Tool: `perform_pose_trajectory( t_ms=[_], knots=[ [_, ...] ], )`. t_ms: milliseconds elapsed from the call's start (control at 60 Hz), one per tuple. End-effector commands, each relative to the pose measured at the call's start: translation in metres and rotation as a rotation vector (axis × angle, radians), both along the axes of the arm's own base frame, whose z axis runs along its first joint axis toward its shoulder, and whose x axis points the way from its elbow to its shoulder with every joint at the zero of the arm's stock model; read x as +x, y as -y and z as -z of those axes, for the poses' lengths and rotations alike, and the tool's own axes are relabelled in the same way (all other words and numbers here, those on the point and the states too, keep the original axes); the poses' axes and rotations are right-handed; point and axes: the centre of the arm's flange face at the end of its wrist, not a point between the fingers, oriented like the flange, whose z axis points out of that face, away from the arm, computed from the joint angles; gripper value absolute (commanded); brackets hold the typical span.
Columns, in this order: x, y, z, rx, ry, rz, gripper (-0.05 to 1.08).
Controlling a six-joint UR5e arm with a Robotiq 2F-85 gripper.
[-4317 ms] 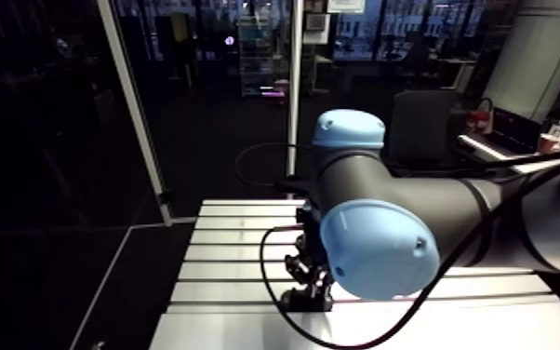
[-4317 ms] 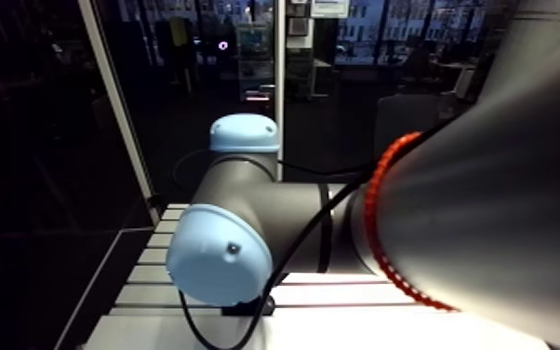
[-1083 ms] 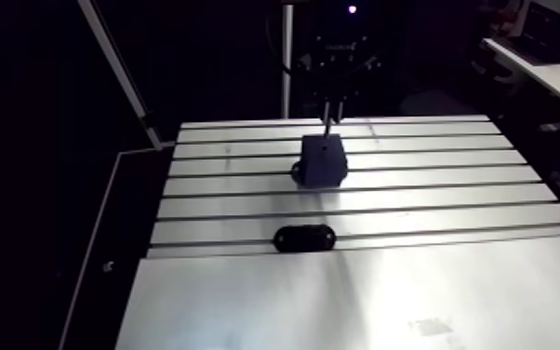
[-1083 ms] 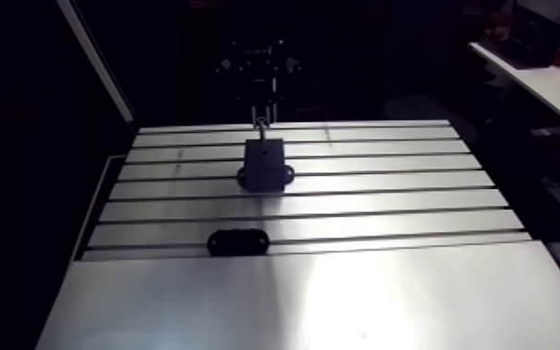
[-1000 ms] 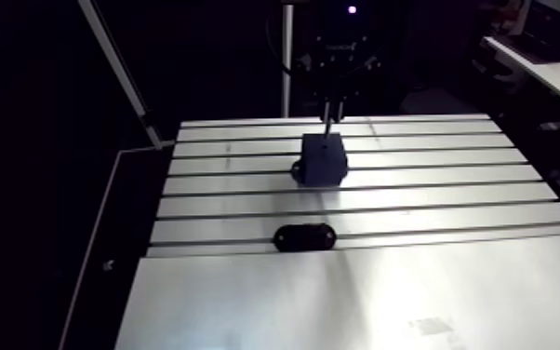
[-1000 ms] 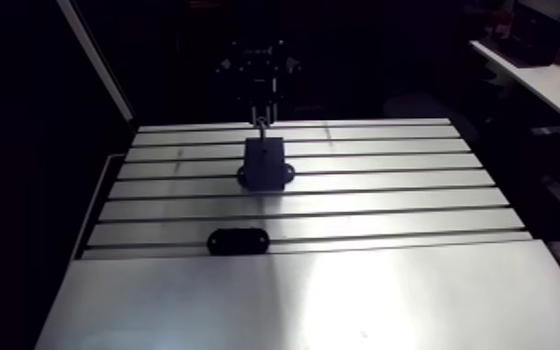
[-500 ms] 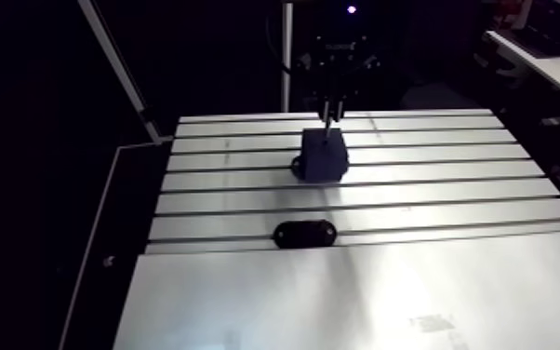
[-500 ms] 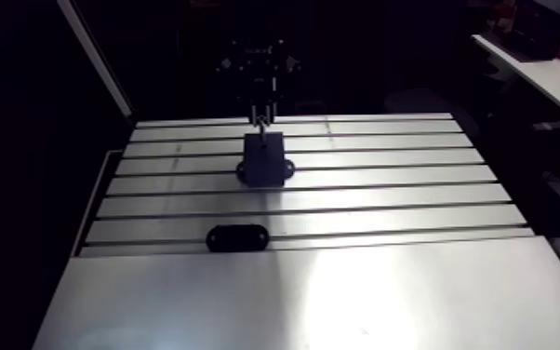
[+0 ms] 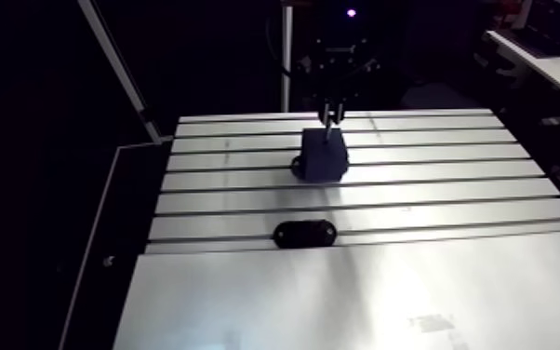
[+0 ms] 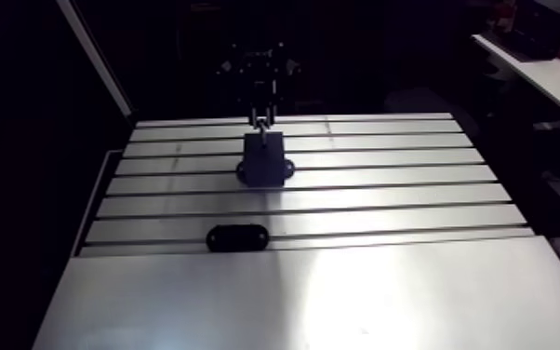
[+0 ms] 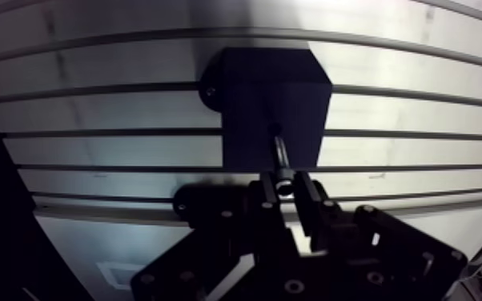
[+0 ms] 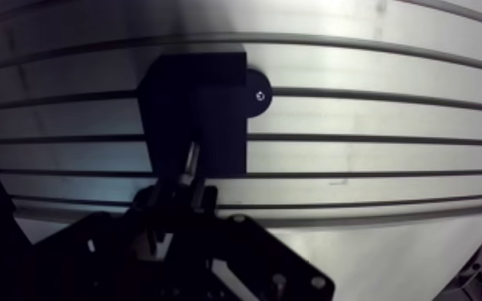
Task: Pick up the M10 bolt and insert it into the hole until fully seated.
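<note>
The end effector point(image 11: 287, 184) pointed straight down over the far half of the bench point(image 9: 433, 279). Its two dark fingers point(image 11: 270, 192) stood open around the head end of a slim metal bolt point(image 11: 280, 152). The bolt stood upright, free of the grip, with its bare shaft showing below the fingertips.

Directly under the bolt stood a dark block point(image 11: 272, 96), bolted to the bench through a round ear at each of two opposite sides. In the wrist view the bolt's tip met the small hole point(image 11: 275, 127) in the block's top face. Whether the tip had entered the hole or only touched its mouth could not be told. Most of the shaft showed above the block, so the bolt was not yet seated.

Nearer the camera in the arm view, well apart from the block, a flat dark oval plate point(image 9: 304, 234) lay across one of the bench's slots.

The pick-up appeared to be done, and the step in hand was the insertion. The next move seemed to call for a straight downward push with the shaft kept square to the hole. The grip had already let go of the bolt, and the fingers stood open around it. A small tilt or sideways offset could jam the bolt at the rim.
</note>
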Motion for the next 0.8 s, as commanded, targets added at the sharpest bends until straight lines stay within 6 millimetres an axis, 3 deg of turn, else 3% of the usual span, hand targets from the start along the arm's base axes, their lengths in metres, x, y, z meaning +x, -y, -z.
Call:
perform_pose_trajectory(
  t_ms=[17, 800],
  knots=[
    [0.0002, 0.0002, 0.0015, 0.001, 0.002, 0.002, 1.08],
    [-0.0026, -0.0003, 0.0011, 0.002, -0.018, -0.008, 1.08]
  ],
)
